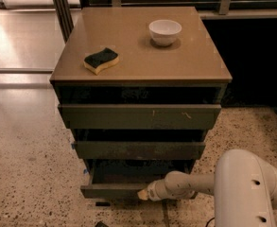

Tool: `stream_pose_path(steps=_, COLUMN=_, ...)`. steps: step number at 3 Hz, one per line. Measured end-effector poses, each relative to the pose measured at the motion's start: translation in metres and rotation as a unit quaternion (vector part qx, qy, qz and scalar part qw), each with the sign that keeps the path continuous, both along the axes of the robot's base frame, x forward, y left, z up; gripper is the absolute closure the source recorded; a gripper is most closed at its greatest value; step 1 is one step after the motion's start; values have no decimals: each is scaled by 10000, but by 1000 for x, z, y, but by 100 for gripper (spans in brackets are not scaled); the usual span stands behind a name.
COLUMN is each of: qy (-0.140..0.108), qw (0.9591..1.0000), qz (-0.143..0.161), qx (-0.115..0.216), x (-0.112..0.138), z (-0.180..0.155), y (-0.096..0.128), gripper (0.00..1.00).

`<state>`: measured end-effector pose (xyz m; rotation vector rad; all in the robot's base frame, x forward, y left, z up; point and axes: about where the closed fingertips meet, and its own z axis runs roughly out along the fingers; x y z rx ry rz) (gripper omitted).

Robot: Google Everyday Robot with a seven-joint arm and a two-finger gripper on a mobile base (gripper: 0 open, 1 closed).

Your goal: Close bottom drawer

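Note:
The bottom drawer [110, 190] is the lowest and narrowest of three dark olive-grey drawers in the cabinet. It stands a little way open, with a strip of its dark tray interior showing. My gripper [143, 194] is at the end of the white arm [190, 186], which reaches in from the lower right. The gripper tip is against the drawer's flat front, right of its middle.
The medium drawer [138, 149] and the widest drawer [139, 116] sit above it. A white bowl [165, 31] and a yellow-and-dark sponge [101, 60] lie on the cabinet top [138, 46]. The robot's white body [249, 188] fills the lower right. Speckled floor surrounds the cabinet.

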<state>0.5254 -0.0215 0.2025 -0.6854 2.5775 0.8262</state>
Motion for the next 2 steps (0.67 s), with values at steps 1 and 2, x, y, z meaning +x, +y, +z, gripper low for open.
stream_pose_path(steps=1, qy=-203, qw=9997, qz=-87, qx=-39, x=22, z=2, y=2, gripper=100)
stream_pose_path(steps=2, qy=-203, qw=9997, qz=-87, qx=-39, x=22, z=2, y=2, gripper=100)
